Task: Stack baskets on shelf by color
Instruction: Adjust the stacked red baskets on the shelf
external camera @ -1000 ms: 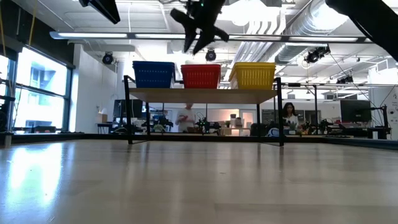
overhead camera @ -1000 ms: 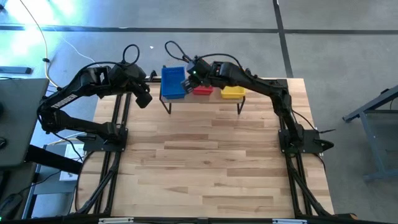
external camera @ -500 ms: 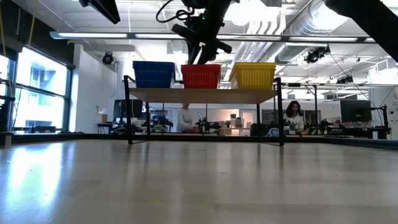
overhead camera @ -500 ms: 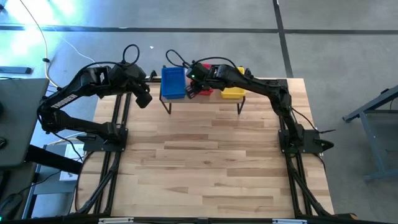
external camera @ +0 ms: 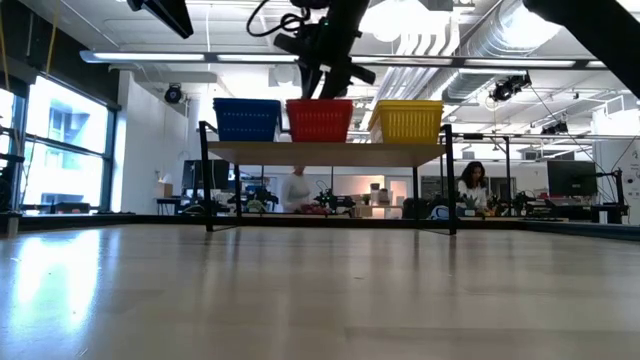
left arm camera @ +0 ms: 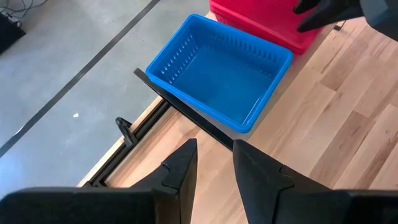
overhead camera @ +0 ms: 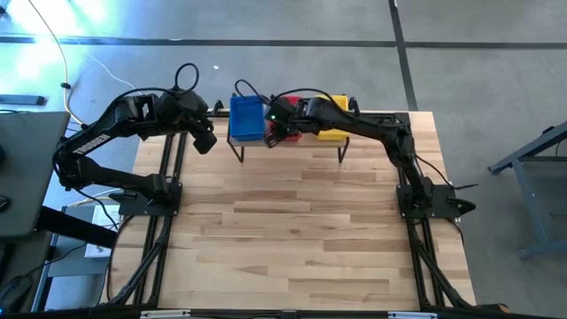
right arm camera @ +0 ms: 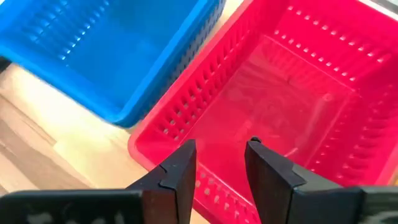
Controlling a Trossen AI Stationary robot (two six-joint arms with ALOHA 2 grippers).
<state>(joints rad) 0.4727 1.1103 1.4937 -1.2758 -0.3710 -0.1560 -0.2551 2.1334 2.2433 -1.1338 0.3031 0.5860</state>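
At the far edge of the table (overhead camera: 292,239) stands the shelf (external camera: 325,153), and on it three baskets sit in a row: blue (overhead camera: 247,118) on the left-arm side, red (external camera: 320,119) in the middle, yellow (external camera: 408,120) on the right-arm side. From the low view they look level with one another and set close, the red just beside the blue. Whether each is a single basket or a nested stack I can't tell from here; no loose baskets show on the tabletop.

The right arm reaches across from its post and has its gripper (right arm camera: 217,165) right over the red basket's near rim. Its fingers stand a little apart, one on either side of the red wall as far as the wrist view shows, not clamped on it. So the basket lies directly under and just ahead of this gripper, its long side running away from the fingers towards the back of the shelf, with the blue basket alongside on the inner side. I'd judge this the arm at work, either about to pinch that wall or just letting go of it.

The left gripper (left arm camera: 214,165) hangs off the shelf's left end, short of the blue basket, fingers slightly parted and holding nothing. It is near the blue one but well away from the red.

People sit at desks in the room behind.
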